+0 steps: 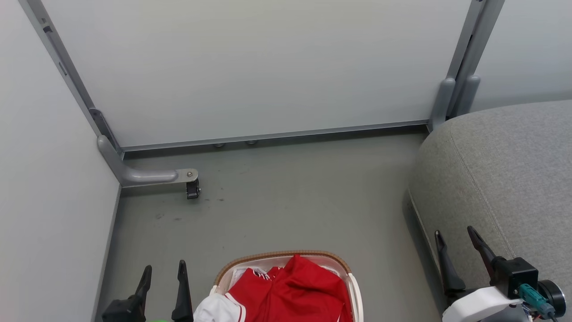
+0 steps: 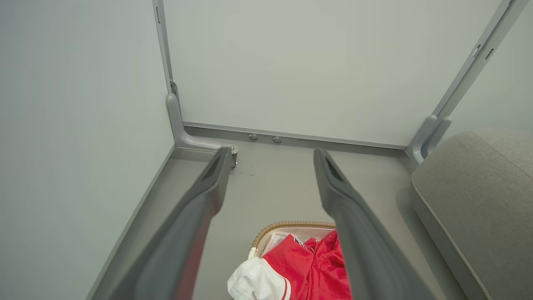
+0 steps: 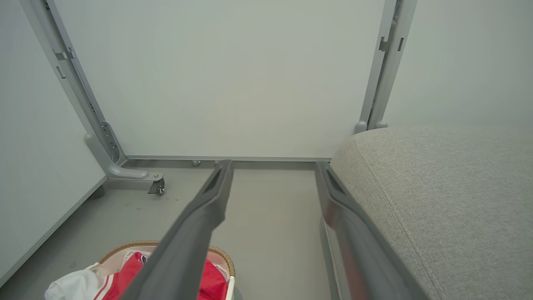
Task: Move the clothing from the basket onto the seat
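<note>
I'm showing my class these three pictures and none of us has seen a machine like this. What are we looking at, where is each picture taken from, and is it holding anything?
This is a wheeled robot with two arms, each ending in a gripper with two long dark fingers. One picture comes from a camera on its head, looking down at the floor. There the left gripper is at the lower left and the right gripper at the lower right. The other two come from cameras on the wrists, looking along each gripper's fingers. Both grippers are open and hold nothing. On the floor stands a white basket with a brown rim, holding red clothing. The grey seat is on the robot's right.
</note>
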Tool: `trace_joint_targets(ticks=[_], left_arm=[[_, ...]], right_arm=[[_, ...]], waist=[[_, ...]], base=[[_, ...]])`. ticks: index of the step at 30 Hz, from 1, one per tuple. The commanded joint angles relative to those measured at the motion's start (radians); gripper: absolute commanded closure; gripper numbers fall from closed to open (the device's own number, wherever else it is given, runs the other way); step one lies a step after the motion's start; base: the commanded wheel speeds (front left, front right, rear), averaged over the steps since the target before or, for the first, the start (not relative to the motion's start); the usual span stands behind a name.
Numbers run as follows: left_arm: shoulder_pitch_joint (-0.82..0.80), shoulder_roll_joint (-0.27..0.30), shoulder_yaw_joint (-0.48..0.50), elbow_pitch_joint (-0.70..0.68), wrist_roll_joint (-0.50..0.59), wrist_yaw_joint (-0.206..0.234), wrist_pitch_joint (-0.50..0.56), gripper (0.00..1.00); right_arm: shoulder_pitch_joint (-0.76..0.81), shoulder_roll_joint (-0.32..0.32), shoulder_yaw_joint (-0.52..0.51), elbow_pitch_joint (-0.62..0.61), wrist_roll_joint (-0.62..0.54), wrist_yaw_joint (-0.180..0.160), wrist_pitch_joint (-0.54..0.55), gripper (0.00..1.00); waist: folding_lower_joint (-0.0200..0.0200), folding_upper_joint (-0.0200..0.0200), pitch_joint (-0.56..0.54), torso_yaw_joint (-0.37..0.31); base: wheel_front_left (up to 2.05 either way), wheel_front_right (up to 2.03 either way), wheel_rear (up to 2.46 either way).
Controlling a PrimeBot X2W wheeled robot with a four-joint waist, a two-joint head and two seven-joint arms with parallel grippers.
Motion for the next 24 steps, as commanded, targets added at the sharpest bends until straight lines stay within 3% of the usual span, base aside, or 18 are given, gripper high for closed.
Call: trace_joint_targets(ticks=[1,24], left_arm=[[0.002,0.007,0.0,0.003,-0.002,0.001,-0.004,0.0],[-0.013,0.006,-0.005,0.004,-0.008,0.002,-0.004,0.0]], right_arm=[[0.014,-0.006,-0.003,0.003,0.001,0.0,-0.005,0.0],[-0.002,-0.006,-0.011,0.0,0.005,0.0,-0.005,0.0]], waist=[[0.0,0.0,0.0,0.0],[0.0,0.0,0.018,-0.001]], base=[[0.0,0.0,0.0],[0.0,0.0,0.0]])
